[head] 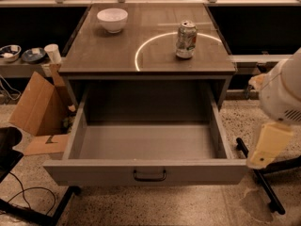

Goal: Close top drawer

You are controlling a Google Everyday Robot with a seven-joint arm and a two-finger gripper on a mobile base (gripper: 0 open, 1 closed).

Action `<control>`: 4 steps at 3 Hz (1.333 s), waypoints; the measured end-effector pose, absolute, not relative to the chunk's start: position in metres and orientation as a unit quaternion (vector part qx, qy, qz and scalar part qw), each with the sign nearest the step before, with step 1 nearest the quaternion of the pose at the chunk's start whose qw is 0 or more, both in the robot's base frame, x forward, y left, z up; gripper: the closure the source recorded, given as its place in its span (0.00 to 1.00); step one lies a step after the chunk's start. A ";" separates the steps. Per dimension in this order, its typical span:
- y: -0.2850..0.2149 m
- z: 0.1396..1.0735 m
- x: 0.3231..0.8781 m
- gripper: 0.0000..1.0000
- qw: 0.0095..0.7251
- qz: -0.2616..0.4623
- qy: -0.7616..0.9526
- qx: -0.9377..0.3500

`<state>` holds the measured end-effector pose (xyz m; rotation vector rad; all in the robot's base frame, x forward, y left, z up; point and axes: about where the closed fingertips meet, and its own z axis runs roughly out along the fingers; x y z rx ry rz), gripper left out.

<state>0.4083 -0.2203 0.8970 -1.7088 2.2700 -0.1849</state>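
Note:
The top drawer (94, 172) of the grey cabinet is pulled fully out toward me. Its plain grey inside (148, 141) holds nothing. A small dark handle (149, 175) sits at the centre of its front panel. My gripper (266, 146), a cream-coloured piece hanging below the white arm (282, 91), is at the right, just outside the drawer's right front corner and level with its rim. It holds nothing that I can see.
On the cabinet top (94, 55) stand a white bowl (112, 19) and a drink can (186, 39). A cardboard box (37, 105) leans at the cabinet's left. Black frame legs (261, 180) lie on the floor at right; cables and a dark object (7, 149) at left.

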 end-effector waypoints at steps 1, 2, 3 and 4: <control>-0.225 0.863 0.387 0.17 0.130 -0.065 0.799 -0.584; -0.220 0.826 0.365 0.41 0.130 -0.057 0.800 -0.583; -0.212 0.785 0.347 0.63 0.138 -0.043 0.804 -0.577; -0.204 0.722 0.337 0.96 0.148 -0.023 0.810 -0.567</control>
